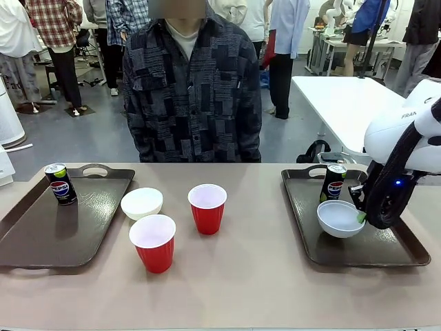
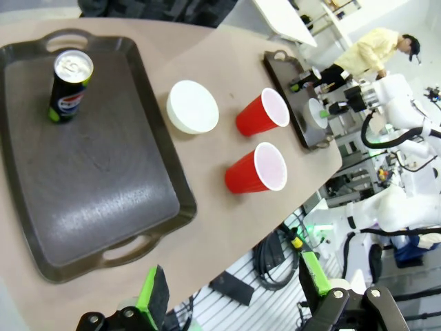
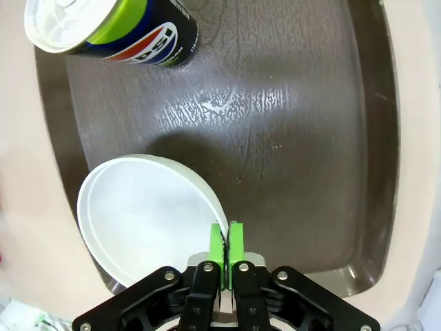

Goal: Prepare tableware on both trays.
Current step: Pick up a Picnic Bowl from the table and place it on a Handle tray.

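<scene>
Closest in: near red cup (image 1: 153, 243), upright on the bare table (image 1: 241, 289), white inside showing. Just behind it and slightly right, far red cup (image 1: 207, 208), also upright, not touching. Behind and left of near red cup, loose bowl (image 1: 142, 203) on the table, just beside the rim of left tray (image 1: 41, 241). Well left of near red cup, left can (image 1: 60, 183), upright on that tray's far end. Well right of near red cup, right tray (image 1: 303, 227), with right can (image 1: 333, 183) upright at its far end and pinched bowl (image 1: 337, 219) just in front of that can. Right gripper (image 3: 226, 231) squeezed tight on pinched bowl's rim, green pads (image 3: 216, 238) either side of the wall; flat on the tray or lifted, impossible to tell. Left gripper (image 2: 231, 289) spread wide, nothing held, raised clear of the table. Beyond far red cup, person (image 1: 193, 89) standing at the far edge.
</scene>
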Controlling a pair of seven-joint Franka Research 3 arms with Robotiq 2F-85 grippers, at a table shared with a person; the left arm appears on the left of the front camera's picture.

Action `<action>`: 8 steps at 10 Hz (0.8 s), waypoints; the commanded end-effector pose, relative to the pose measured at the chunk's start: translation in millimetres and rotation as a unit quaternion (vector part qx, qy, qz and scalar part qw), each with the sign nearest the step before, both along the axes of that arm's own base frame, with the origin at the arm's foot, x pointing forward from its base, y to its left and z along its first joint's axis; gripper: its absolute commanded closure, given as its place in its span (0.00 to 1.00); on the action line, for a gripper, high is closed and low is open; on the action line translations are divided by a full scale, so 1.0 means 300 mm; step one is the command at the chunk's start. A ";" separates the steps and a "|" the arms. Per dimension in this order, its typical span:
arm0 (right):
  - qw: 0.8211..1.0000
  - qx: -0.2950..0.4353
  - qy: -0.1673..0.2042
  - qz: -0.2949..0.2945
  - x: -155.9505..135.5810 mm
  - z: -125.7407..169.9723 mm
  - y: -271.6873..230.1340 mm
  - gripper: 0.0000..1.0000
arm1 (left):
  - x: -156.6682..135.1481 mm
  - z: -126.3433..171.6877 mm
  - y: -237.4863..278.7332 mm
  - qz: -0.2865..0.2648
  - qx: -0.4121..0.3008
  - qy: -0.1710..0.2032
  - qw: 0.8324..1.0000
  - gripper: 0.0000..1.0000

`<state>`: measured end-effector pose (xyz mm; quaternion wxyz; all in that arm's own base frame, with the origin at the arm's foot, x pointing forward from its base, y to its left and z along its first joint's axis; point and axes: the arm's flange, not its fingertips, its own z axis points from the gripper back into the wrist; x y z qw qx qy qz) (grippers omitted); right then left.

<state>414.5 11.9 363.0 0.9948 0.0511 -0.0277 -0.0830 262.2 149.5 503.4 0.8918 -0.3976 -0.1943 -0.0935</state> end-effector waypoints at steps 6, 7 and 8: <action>1.000 -0.016 0.009 0.008 -0.015 0.035 0.022 0.73 | -0.001 0.001 0.004 -0.007 -0.008 -0.011 1.000 0.00; 0.999 -0.032 0.022 0.011 -0.047 0.079 0.030 0.00 | -0.001 0.001 0.004 -0.007 -0.008 -0.011 1.000 0.00; 0.999 -0.040 0.025 0.013 -0.075 0.127 0.039 0.53 | -0.001 0.001 0.004 -0.007 -0.008 -0.011 1.000 0.00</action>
